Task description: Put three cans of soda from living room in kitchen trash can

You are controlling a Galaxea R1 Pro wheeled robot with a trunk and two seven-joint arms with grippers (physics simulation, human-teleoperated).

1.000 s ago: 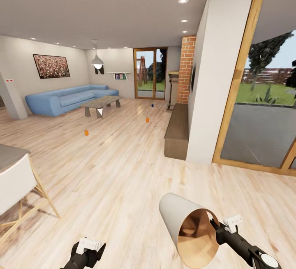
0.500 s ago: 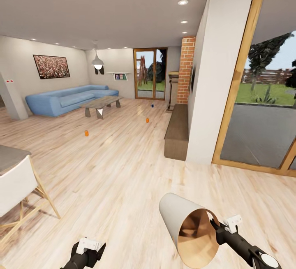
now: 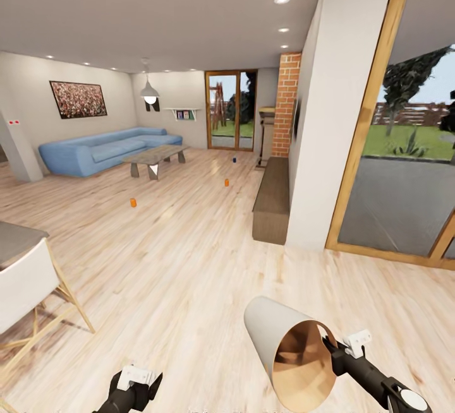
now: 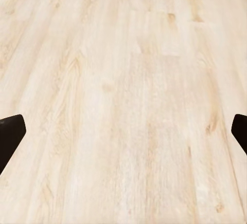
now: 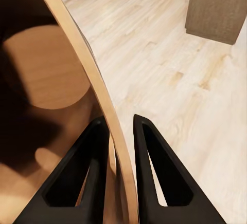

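The tash can (image 3: 287,347), grey outside and coppery inside, hangs tilted with its mouth toward me, low at the right. My right gripper (image 3: 330,355) is shut on its rim; the right wrist view shows the gripper (image 5: 121,152) with one finger inside the wall (image 5: 62,59) and one outside. Three cans of soda stand far off on the living room floor: an orange can (image 3: 133,203), a second orange can (image 3: 227,182) and a dark blue can (image 3: 234,160). My left gripper (image 3: 139,384) hangs low at the left, open over bare floor, with nothing held (image 4: 123,136).
A blue sofa (image 3: 101,151) and wooden coffee table (image 3: 155,157) stand at the back left. A long low cabinet (image 3: 273,201) runs along a white pillar (image 3: 328,116) at right, beside wood-framed glass doors (image 3: 404,148). A white chair (image 3: 25,287) stands near left.
The whole view has shifted a little, so the camera has moved. Both grippers and the held bin keep the same pose.
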